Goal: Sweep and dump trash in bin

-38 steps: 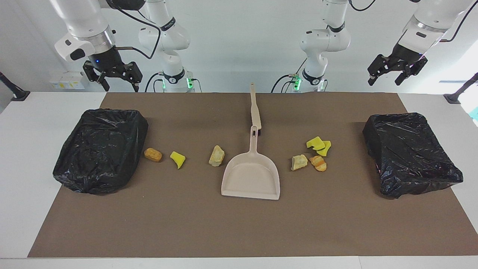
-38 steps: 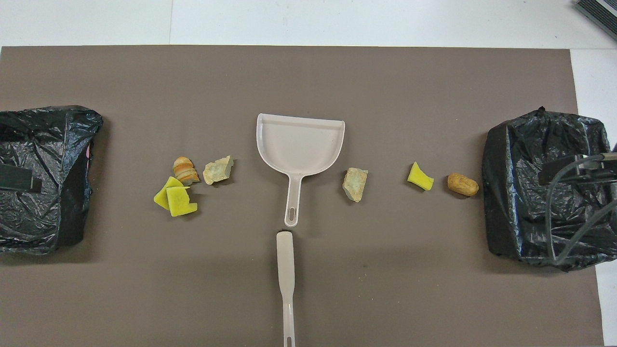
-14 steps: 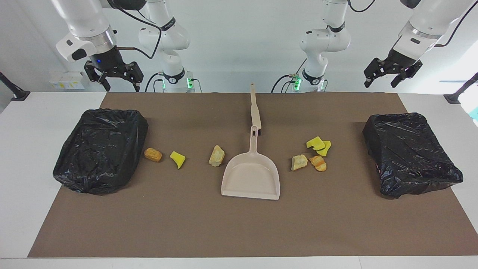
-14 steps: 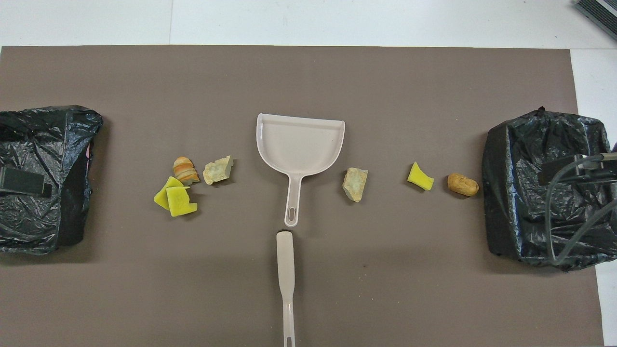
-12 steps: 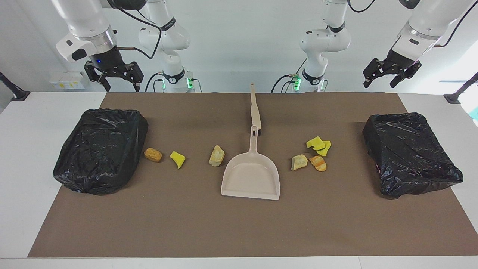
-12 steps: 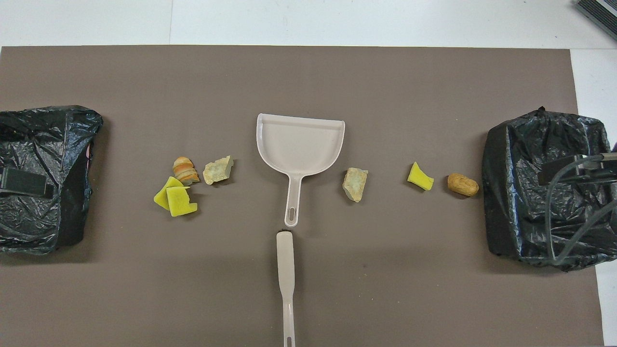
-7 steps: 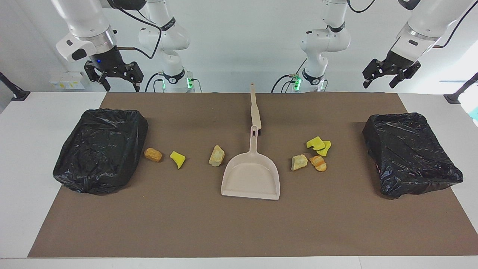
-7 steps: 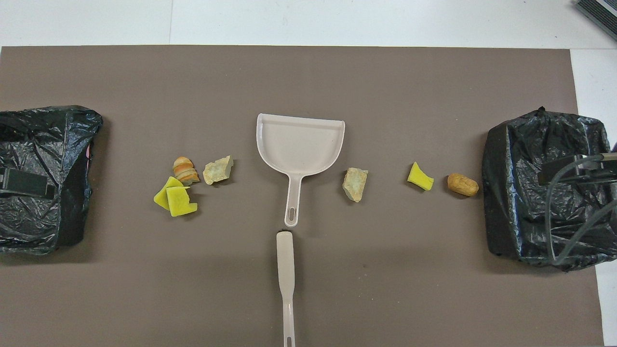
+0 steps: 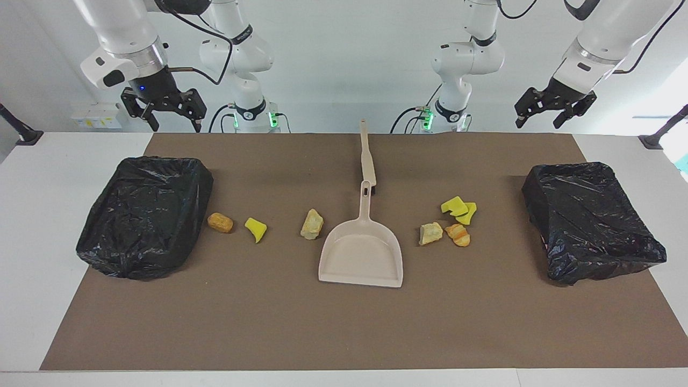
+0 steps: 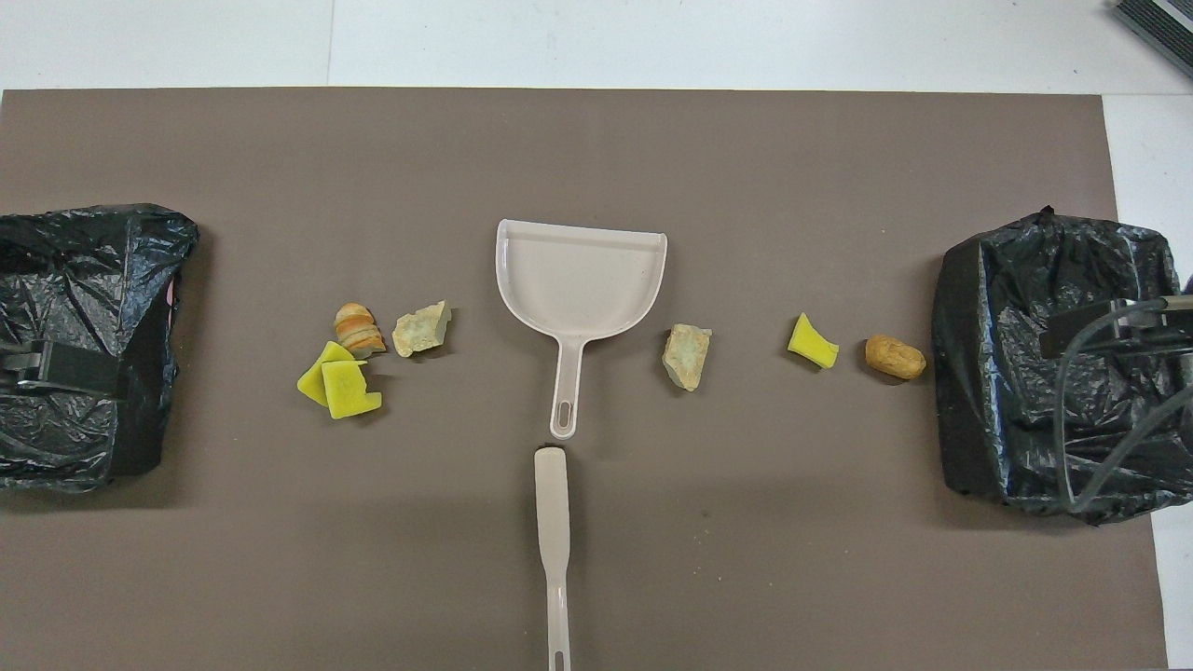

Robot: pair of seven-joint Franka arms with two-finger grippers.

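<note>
Several trash scraps lie on the brown mat [image 9: 344,322] on either side of a beige dustpan [image 9: 361,257]. Toward the right arm's end are an orange-brown chunk [image 9: 220,222], a yellow wedge [image 9: 256,229] and a tan bit [image 9: 312,224]. Toward the left arm's end are a tan bit [image 9: 430,233], an orange chunk [image 9: 458,235] and two yellow wedges [image 9: 454,206]. A black-bagged bin stands at each end [image 9: 145,215] [image 9: 588,220]. My left gripper [image 9: 537,122] and right gripper [image 9: 174,128] hang high, open and empty, each above the bin at its own end.
A beige hand brush [image 9: 368,161] lies in line with the dustpan's handle, nearer to the robots, its head touching or almost touching the handle's end. White table [image 9: 37,215] borders the mat. The brush [image 10: 553,522] reaches the mat's near edge.
My left gripper has drifted toward the table's middle, still open. The right gripper, the trash, the dustpan and the brush have not moved.
</note>
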